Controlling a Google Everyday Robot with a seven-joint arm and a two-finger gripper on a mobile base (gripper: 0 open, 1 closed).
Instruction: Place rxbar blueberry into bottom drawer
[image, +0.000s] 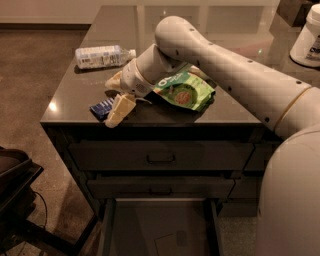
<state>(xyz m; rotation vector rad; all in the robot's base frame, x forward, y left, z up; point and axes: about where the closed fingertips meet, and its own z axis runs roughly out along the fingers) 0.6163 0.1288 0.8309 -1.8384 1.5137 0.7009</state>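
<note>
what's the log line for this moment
phase: pre-grasp | gripper: open, at rxbar blueberry on countertop | bottom drawer: open

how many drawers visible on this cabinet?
3, stacked: top drawer shut, middle drawer shut, bottom drawer pulled open. Others may hide behind the arm. The gripper is over the countertop at the rxbar blueberry.

The gripper (at the counter's edge) partly hides the rxbar blueberry.

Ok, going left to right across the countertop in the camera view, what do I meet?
rxbar blueberry → gripper, open beside the bar → green snack bag → white container at the right edge. Left out: bottle, which is behind the bar.
</note>
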